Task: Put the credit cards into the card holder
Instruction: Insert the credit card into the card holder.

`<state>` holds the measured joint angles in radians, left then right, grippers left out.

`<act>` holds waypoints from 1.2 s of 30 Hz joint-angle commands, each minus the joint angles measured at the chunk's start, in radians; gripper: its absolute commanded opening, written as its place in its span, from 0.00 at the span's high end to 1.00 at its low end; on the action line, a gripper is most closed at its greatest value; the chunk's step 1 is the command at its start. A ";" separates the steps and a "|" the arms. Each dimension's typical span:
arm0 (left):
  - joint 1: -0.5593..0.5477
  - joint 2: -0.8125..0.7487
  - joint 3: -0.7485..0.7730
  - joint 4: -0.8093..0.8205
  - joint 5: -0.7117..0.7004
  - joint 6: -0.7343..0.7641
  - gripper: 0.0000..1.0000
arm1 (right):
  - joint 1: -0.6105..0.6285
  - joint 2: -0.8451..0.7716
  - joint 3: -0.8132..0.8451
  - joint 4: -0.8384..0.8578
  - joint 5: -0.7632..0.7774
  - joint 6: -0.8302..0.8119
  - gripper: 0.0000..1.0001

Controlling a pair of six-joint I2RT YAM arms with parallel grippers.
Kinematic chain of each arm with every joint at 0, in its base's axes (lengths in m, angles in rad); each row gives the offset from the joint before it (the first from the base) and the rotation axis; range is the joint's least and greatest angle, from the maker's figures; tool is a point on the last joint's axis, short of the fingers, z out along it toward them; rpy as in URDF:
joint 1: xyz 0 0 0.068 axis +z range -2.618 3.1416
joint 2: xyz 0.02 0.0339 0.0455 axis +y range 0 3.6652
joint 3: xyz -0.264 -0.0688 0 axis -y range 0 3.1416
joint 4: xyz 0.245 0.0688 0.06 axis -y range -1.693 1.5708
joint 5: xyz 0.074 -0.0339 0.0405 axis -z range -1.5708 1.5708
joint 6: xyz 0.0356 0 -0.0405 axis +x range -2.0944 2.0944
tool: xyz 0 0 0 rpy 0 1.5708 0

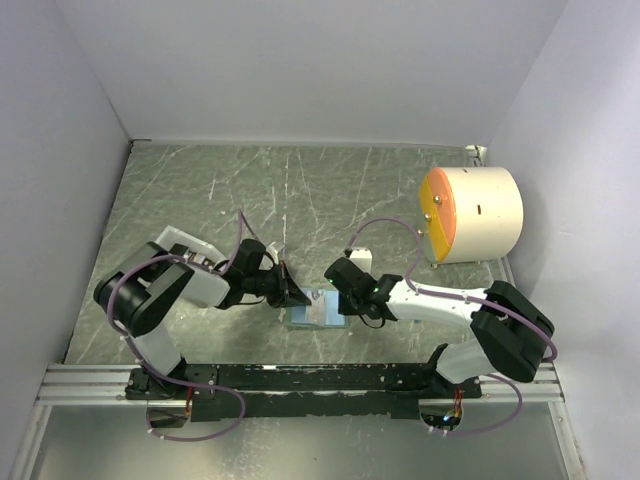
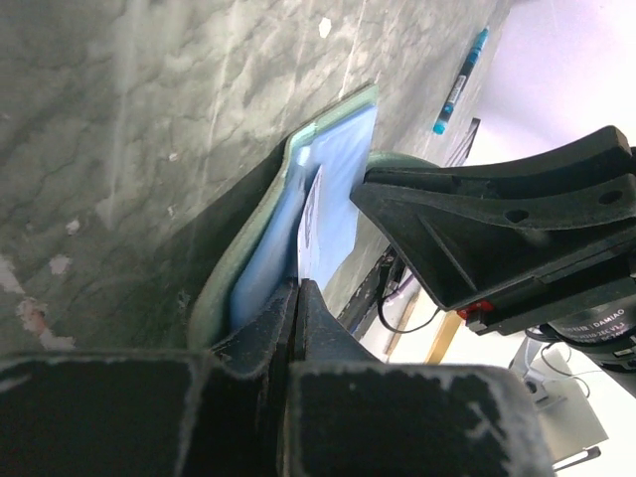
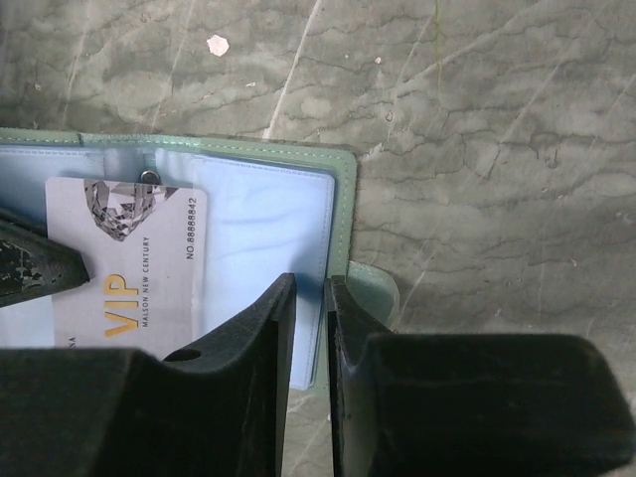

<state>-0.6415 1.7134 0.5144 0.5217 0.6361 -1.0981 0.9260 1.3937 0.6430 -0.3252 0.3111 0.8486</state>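
Note:
The card holder lies open near the table's front edge, sage-green outside and light blue inside. My left gripper is shut on a pale silver credit card printed "VIP". It holds the card edge-on against the holder's blue pockets, and its jaws are closed tight. My right gripper stands over the holder's right edge, its jaws nearly together with a thin slit between them and that edge in it. No dark or yellow cards are in view.
A white cylinder with an orange end face lies at the back right. A white tray corner shows behind my left arm. A blue pen lies on the table. The holder's snap tab sticks out beside my right fingers.

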 commanded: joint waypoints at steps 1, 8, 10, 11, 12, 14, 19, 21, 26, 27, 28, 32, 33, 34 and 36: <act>-0.013 0.036 -0.026 0.092 -0.006 -0.042 0.93 | -0.002 0.014 -0.039 -0.006 0.030 -0.006 0.82; -0.014 0.051 -0.026 0.096 -0.020 -0.040 0.93 | -0.002 0.015 -0.042 -0.004 0.029 -0.005 0.83; -0.015 0.049 -0.020 0.084 -0.032 -0.033 0.93 | -0.002 0.016 -0.041 -0.004 0.028 -0.005 0.83; -0.015 0.048 -0.019 0.080 -0.037 -0.031 0.93 | -0.003 0.015 -0.042 -0.004 0.028 -0.005 0.83; -0.015 0.046 -0.019 0.075 -0.044 -0.028 0.93 | -0.002 0.015 -0.042 -0.005 0.028 -0.004 0.83; -0.014 0.045 -0.017 0.064 -0.056 -0.024 0.93 | -0.003 0.012 -0.045 -0.003 0.028 -0.003 0.83; -0.015 0.048 -0.018 0.068 -0.072 -0.022 0.93 | -0.003 0.010 -0.047 -0.004 0.026 -0.003 0.83; -0.015 0.049 -0.015 0.057 -0.077 -0.014 0.93 | -0.002 0.008 -0.047 -0.005 0.028 -0.002 0.83; -0.015 0.045 -0.022 0.066 -0.095 -0.019 0.93 | -0.003 0.005 -0.049 -0.004 0.027 -0.002 0.83; -0.015 0.043 -0.024 0.069 -0.099 -0.022 0.93 | -0.003 0.005 -0.050 -0.004 0.027 0.000 0.83; -0.015 0.042 -0.028 0.077 -0.102 -0.028 0.93 | -0.001 0.005 -0.050 -0.004 0.027 0.000 0.83; -0.018 0.035 -0.030 0.088 -0.114 -0.032 0.93 | -0.002 0.005 -0.050 -0.002 0.025 0.000 0.83; -0.019 0.037 -0.030 0.091 -0.117 -0.035 0.93 | -0.002 0.005 -0.051 -0.002 0.025 0.001 0.83; -0.019 0.038 -0.030 0.095 -0.117 -0.038 0.93 | -0.003 0.006 -0.050 -0.002 0.025 0.001 0.83; -0.023 0.045 -0.029 0.107 -0.114 -0.043 0.93 | -0.003 0.007 -0.048 -0.002 0.026 0.001 0.83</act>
<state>-0.6525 1.7500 0.4953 0.6033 0.5743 -1.1419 0.9260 1.3815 0.6270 -0.3073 0.3111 0.8490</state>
